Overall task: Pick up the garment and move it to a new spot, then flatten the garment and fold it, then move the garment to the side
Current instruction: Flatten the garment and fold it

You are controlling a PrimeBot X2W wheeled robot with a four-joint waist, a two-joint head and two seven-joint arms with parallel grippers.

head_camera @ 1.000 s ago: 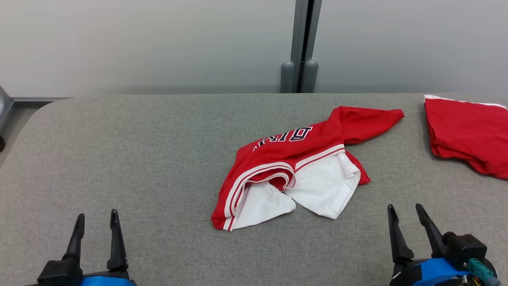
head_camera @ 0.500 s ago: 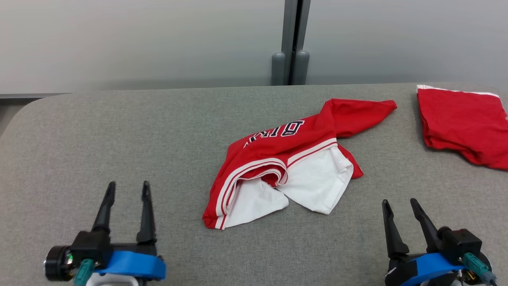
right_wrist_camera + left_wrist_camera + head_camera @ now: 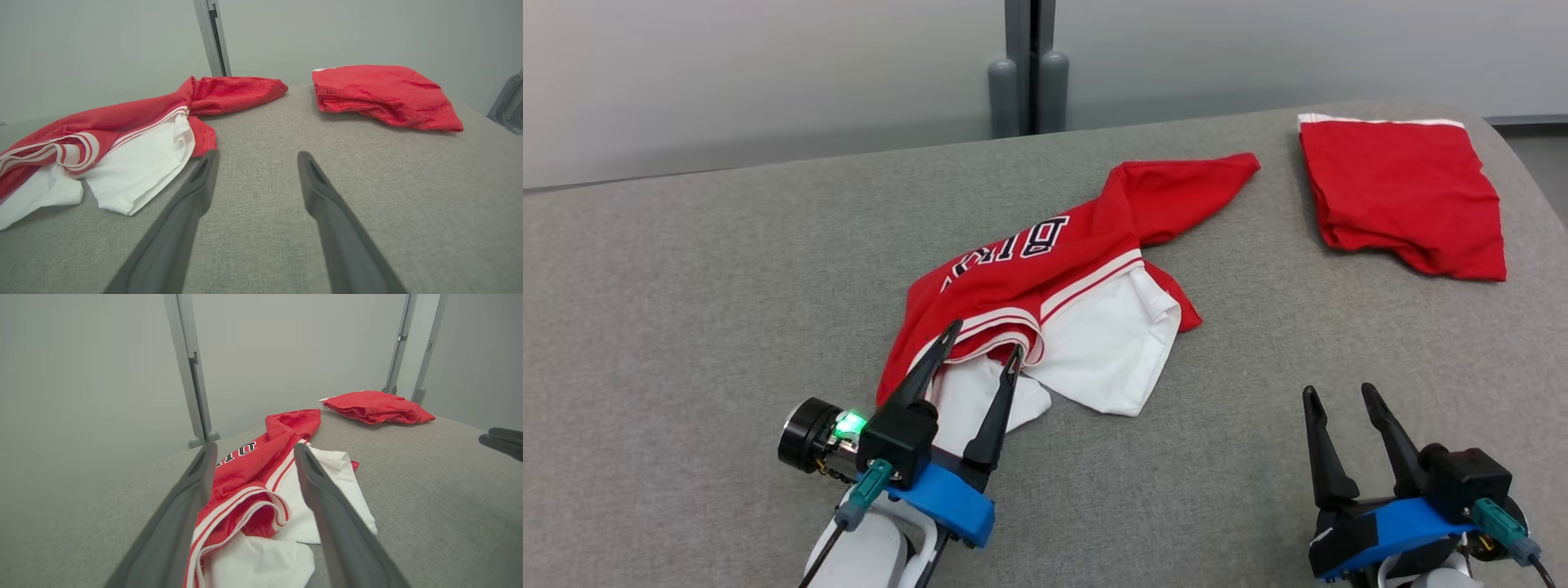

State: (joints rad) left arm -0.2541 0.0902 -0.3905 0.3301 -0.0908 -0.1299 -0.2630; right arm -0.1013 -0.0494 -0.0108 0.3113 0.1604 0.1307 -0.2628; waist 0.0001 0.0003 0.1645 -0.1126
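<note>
**A:** Where's the garment?

**B:** The garment [image 3: 1045,278] lies crumpled mid-bench, red side up with dark lettering. White fabric spills out at its near edge and a red end trails off to the far right.

**A:** And the left arm?

**B:** The left arm [image 3: 870,551] stretches in from the near left, angled toward the far right. The left jaws are spread wide and grasp nothing. Their two fingers [image 3: 995,404] stand either side of the striped hem at the garment's near-left corner, tips over the cloth. I can't tell whether they touch it.

**A:** The right arm?

**B:** The right arm [image 3: 1413,523] sits low at the near right, well clear of the garment. The right jaws point toward the far side over bare bench [image 3: 686,286], also spread and empty.

**A:** Give me the counts.

**B:** Two arms, each with two dark fingers. Two pieces of clothing: the garment and a folded cloth [image 3: 1405,192], red with a white edge, at the far right and apart from it. Two grey posts stand side by side behind the bench against a pale wall [image 3: 727,73].
</note>
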